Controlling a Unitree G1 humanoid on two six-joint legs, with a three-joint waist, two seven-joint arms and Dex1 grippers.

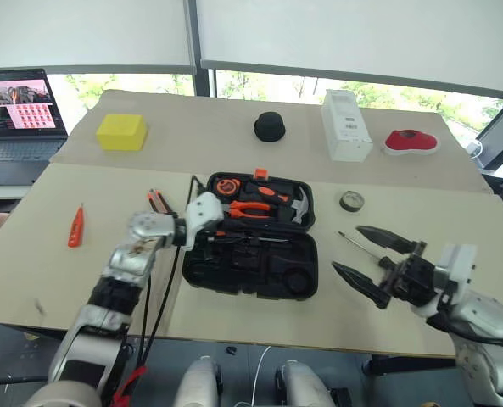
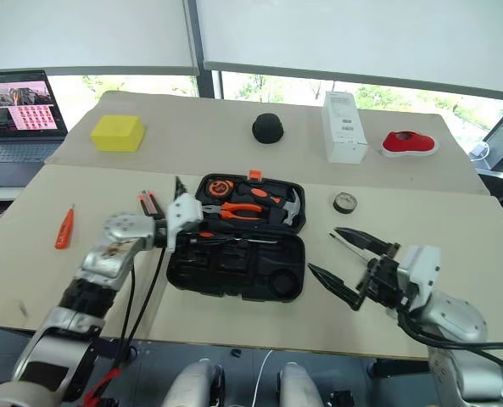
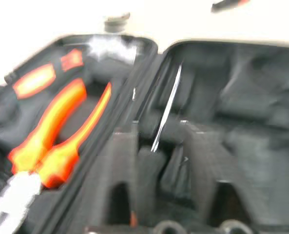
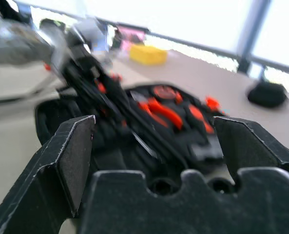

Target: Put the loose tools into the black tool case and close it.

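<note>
Note that the long screwdriver (image 1: 353,245) lies just beyond the wide-open right gripper (image 1: 371,257), handle hidden, shaft tip pointing toward the case (image 1: 251,275); whether the left gripper (image 1: 202,222) is open cannot be told.

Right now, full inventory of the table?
tool case: 1, black, open, centre
pliers: 1, orange-handled, in case's far half
hammer: 1, steel head, in case's far half
tester screwdriver: 1, orange, left of case
tape roll: 1, dark, right of case
screwdriver shaft: 1, by right gripper
yellow block: 1, far left
dome: 1, black, far centre
white box: 1, far right
red item: 1, far right
laptop: 1, far left
left gripper: over case's left edge
right gripper: open, right of case
</note>
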